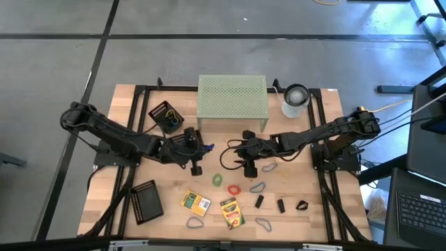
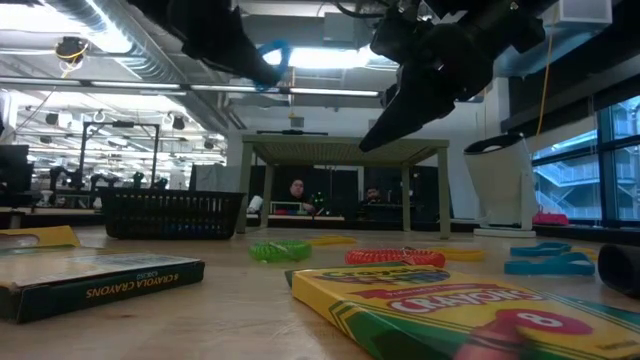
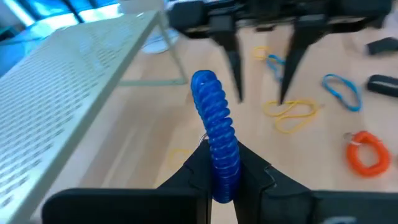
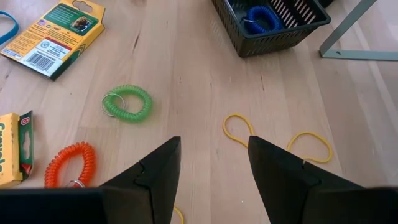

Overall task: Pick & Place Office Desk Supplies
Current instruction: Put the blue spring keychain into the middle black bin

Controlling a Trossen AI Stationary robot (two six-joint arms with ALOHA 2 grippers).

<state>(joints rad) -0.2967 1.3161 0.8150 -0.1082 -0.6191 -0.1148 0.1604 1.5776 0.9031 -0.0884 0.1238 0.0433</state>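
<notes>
Left gripper (image 3: 221, 171): my fingers are clamped narrow on a blue coiled plastic wrist loop (image 3: 214, 124), which stands up out of the grip; in the high view I hang above the wood, near the table's middle (image 1: 196, 155).
Right gripper (image 4: 214, 171): my two dark fingers stand wide apart with nothing between them, hovering over bare tabletop (image 1: 249, 166).
Just under my right fingers: two thin yellow rubber-band loops (image 4: 239, 132) lie flat on the light wooden table (image 4: 186, 68), one beside the other, just ahead of my fingertips.
Near my right gripper: a green coiled loop (image 4: 127, 103) with a small metal ring, and an orange coiled loop (image 4: 69, 164), both flat on the wood and apart from each other.
Beside the orange coil: a yellow crayon box (image 4: 11, 149), lying flat, close to it.
Farther from my right gripper: a second yellow-green crayon box (image 4: 55, 36), lying flat, well apart from the first.
Ahead of my left gripper: a thin blue rubber-band loop (image 3: 342, 91) on the wood.
Far from my right gripper: a black mesh tray (image 4: 273, 28) holding another blue coil (image 4: 261, 18), beside a leg of the pale green perforated metal riser (image 1: 232, 96).
Farthest: a white-grey cylinder (image 1: 295, 100) beside the riser.
</notes>
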